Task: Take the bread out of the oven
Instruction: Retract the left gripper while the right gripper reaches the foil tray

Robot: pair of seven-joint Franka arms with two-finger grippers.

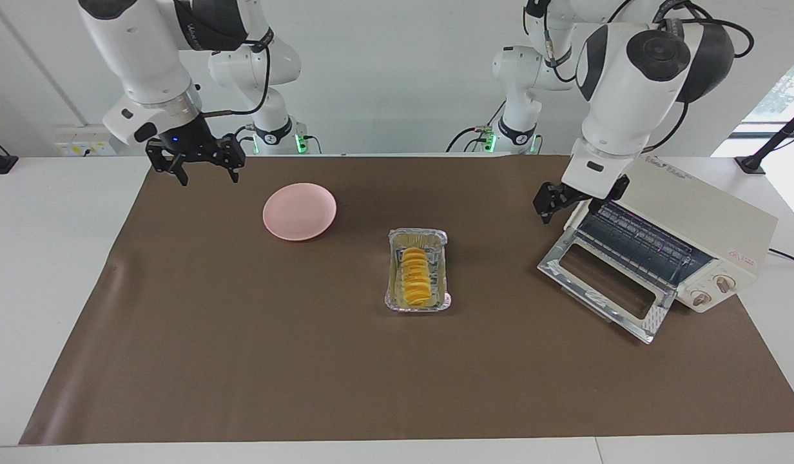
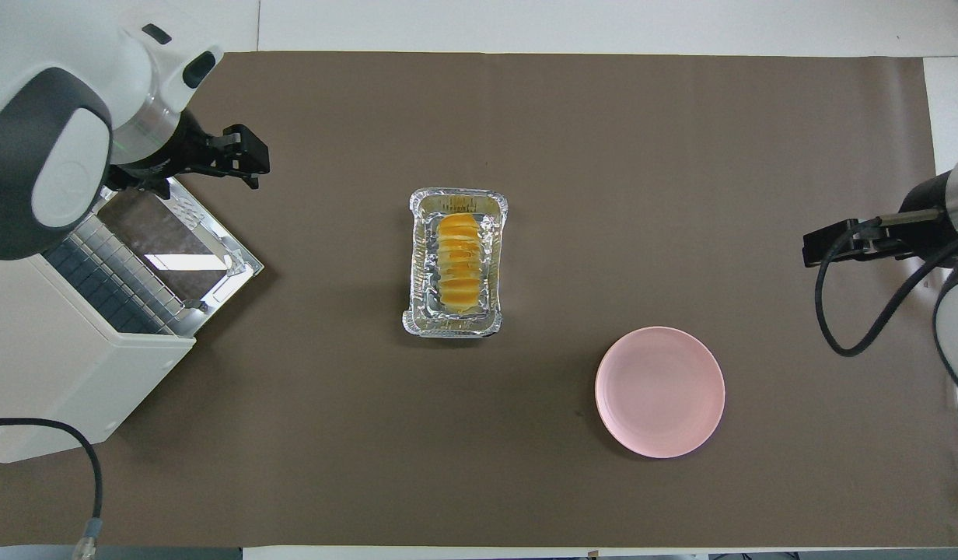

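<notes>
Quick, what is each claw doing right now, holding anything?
Left claw: open, empty, beside the oven.
Right claw: open, empty, moving through the air.

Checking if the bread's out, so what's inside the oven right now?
Inside the oven, through its dropped-open door, only the bare wire rack shows. The bread lies in the foil tray out on the mat. The oven's deeper interior is hidden.

Bright, even light w/ soft shadows; glare on oven door [image 2: 185, 247]; sharp.
</notes>
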